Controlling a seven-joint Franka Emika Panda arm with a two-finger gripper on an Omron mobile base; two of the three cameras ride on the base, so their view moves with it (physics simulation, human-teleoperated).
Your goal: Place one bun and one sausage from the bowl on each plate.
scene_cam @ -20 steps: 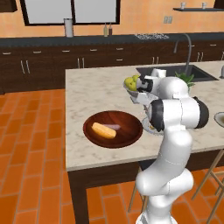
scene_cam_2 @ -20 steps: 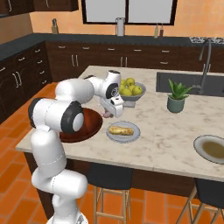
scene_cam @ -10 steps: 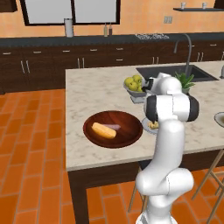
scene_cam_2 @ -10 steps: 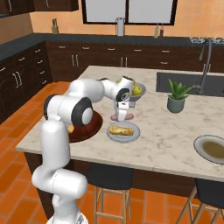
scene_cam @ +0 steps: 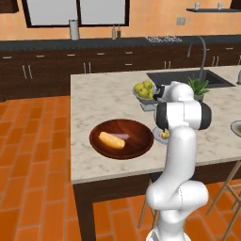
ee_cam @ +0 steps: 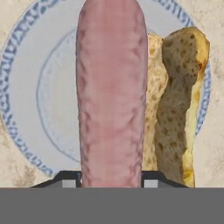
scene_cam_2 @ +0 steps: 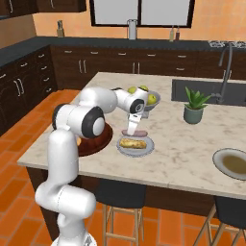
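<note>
My gripper (scene_cam_2: pixel 130 126) (ee_cam: pixel 110 181) is shut on a pink sausage (scene_cam_2: pixel 133 132) (ee_cam: pixel 111 87) and holds it just above a blue-rimmed plate (scene_cam_2: pixel 148 148) (ee_cam: pixel 39 87). A bun (scene_cam_2: pixel 132 142) (ee_cam: pixel 175 105) lies on that plate, beside the sausage in the hand view. The dark reddish-brown wooden bowl (scene_cam: pixel 121 148) (scene_cam_2: pixel 98 139) sits to the left of the plate, with another bun (scene_cam: pixel 112 140) and a pale sausage (scene_cam: pixel 121 136) in it. A second plate (scene_cam_2: pixel 234 162) (scene_cam: pixel 236 128) rests near the counter's right end, with something brownish filling its centre.
A grey pedestal bowl of green apples (scene_cam: pixel 145 90) (scene_cam_2: pixel 146 98) stands just behind the near plate. A potted plant (scene_cam_2: pixel 194 106) and the sink (scene_cam: pixel 188 77) are further right. Stools stand under the counter's front edge.
The arm has swung right from the bowl's edge to over the near plate, carrying the sausage with it. The bowl and plates have stayed put.
</note>
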